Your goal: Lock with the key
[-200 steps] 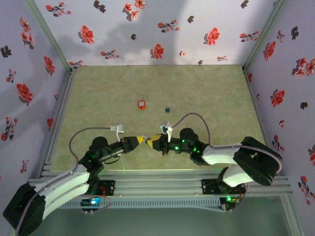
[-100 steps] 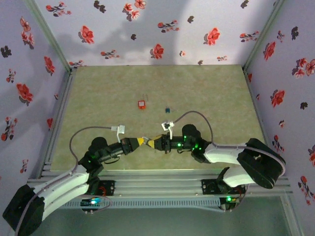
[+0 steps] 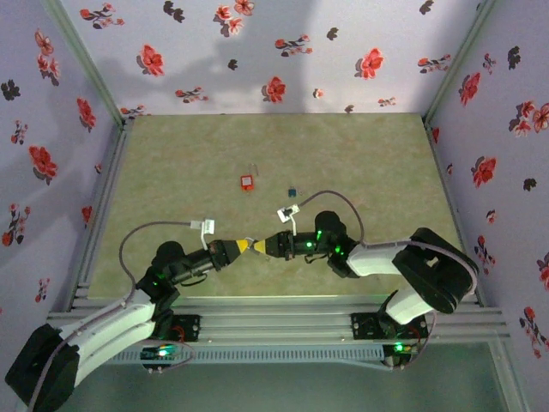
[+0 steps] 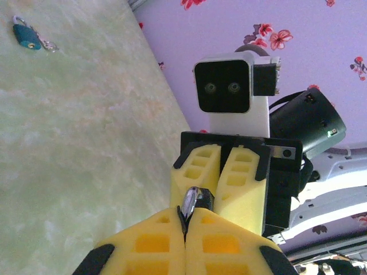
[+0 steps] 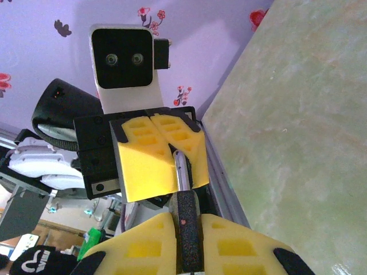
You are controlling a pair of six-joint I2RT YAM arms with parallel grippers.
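pinched by its black body, a padlock sits between the fingertips of the right gripper, whose jaws are nearly closed on that body. its thin silvery shackle points straight out of the grip toward the left gripper, and its tip meets the seam between that gripper's pads. the left gripper's jaws are pressed together; whether they actually nip the shackle tip i cannot tell.

from the left wrist, the padlock's shackle shows as a small silvery sliver right at the tip of the left gripper, with the right gripper facing it head-on at 12 o'clock.

from above, the two grippers meet tip to tip near the 6 o'clock edge of the table, the left gripper reaching in from 9 o'clock and the right gripper from 3 o'clock. a red piece lies on the table at 12 o'clock from the held padlock, well apart from it. a blue padlock lies at 1 o'clock from the held one, near the red piece's 3 o'clock side but not touching it.
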